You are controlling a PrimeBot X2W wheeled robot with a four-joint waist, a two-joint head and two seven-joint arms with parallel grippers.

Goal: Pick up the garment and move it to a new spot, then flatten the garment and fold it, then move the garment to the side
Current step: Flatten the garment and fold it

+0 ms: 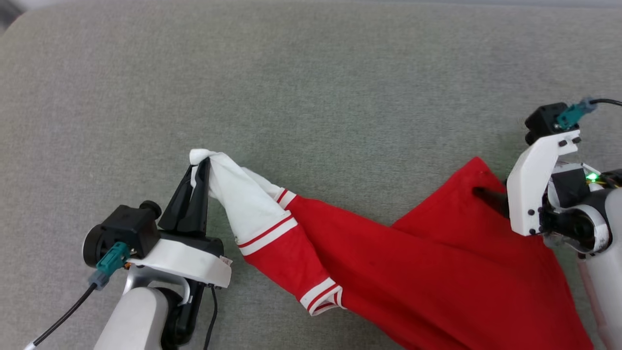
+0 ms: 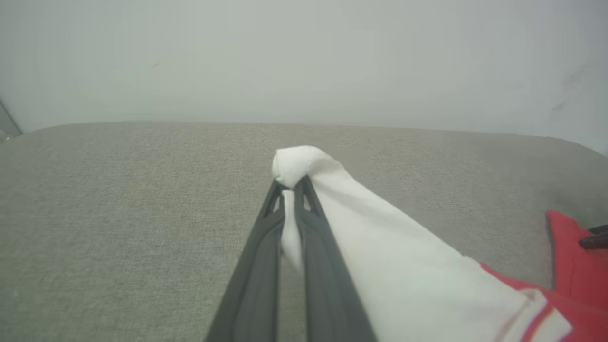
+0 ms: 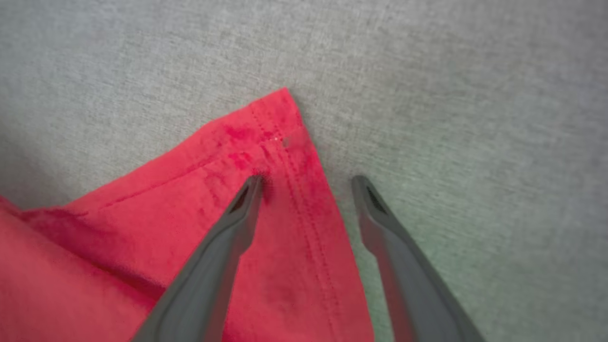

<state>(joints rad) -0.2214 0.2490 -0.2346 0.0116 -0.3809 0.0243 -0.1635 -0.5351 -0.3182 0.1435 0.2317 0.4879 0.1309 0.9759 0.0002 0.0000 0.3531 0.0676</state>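
Red jersey garment with white, stripe-trimmed sleeves was held stretched across the grey fabric surface, one white sleeve pinched between the pressed-together fingers of the left gripper, seemingly for flattening, while its red hem corner was straddled beneath the widely spread right gripper.

No words, numbers, brands or signs can be read in any view. The shirt shows plain red cloth, a white sleeve and striped trim, with no lettering on the side turned to the cameras.
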